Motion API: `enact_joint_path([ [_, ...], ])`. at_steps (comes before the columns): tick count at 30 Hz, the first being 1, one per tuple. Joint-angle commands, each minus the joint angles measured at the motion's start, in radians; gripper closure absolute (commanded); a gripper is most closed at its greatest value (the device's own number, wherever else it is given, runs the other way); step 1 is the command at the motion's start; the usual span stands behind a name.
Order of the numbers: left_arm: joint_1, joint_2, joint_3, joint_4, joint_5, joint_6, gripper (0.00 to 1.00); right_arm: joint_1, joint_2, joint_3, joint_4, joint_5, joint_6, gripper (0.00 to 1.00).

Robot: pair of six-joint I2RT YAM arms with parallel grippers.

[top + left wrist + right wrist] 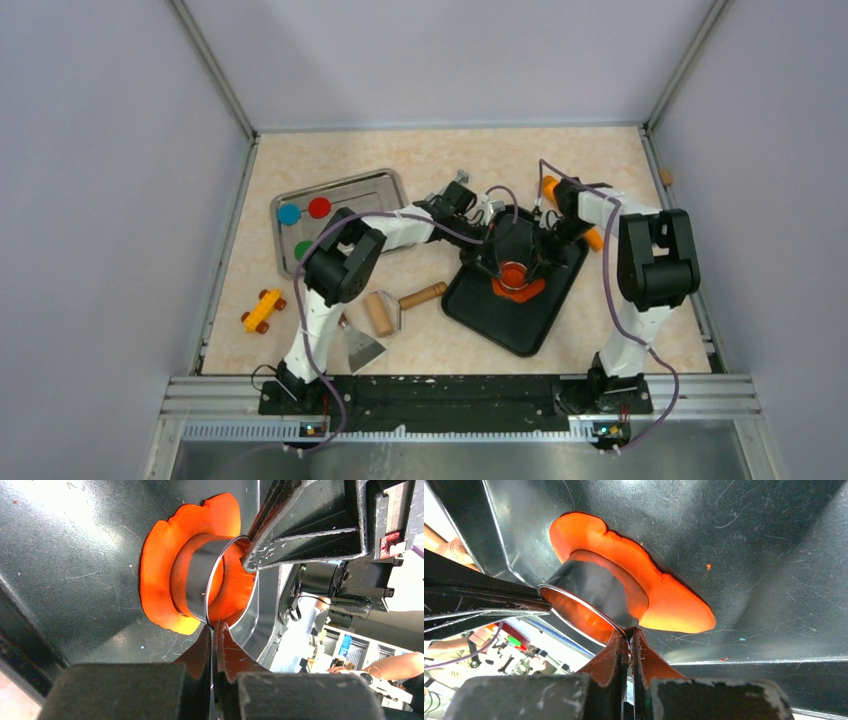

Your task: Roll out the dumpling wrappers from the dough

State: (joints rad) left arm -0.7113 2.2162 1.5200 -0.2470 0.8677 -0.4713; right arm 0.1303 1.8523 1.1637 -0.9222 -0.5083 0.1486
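Observation:
A flattened orange dough sheet lies on the black tray. A round metal cutter ring stands pressed into the dough. It also shows in the left wrist view and the right wrist view. My left gripper is shut on the near rim of the ring. My right gripper is shut on the opposite rim. Both grippers meet over the dough, seen orange around the ring in the right wrist view.
A wooden roller with a handle lies left of the tray, with a metal scraper near it. A steel tray holds coloured discs. A yellow toy car sits far left. An orange piece lies behind the right arm.

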Motion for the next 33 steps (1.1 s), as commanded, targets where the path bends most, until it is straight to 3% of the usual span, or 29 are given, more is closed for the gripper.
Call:
enact_joint_path([
  [1,-0.08,0.036,-0.085,-0.025,-0.12,0.07,1.0,-0.001,0.062,0.05,0.177,0.14,-0.056,1.0],
  [15,-0.104,0.003,-0.13,-0.005,-0.116,0.073,1.0,0.004,0.067,0.068,0.2,0.051,-0.042,1.0],
  [19,-0.087,-0.003,-0.118,-0.005,-0.147,0.083,1.0,0.004,0.042,-0.005,0.191,0.031,0.002,1.0],
  [26,-0.034,0.027,-0.024,-0.043,-0.19,0.121,1.0,0.029,-0.049,-0.182,0.201,-0.029,0.071,1.0],
  [33,0.0,0.1,0.097,-0.08,-0.191,0.14,1.0,0.065,-0.077,-0.214,0.196,-0.084,0.114,1.0],
])
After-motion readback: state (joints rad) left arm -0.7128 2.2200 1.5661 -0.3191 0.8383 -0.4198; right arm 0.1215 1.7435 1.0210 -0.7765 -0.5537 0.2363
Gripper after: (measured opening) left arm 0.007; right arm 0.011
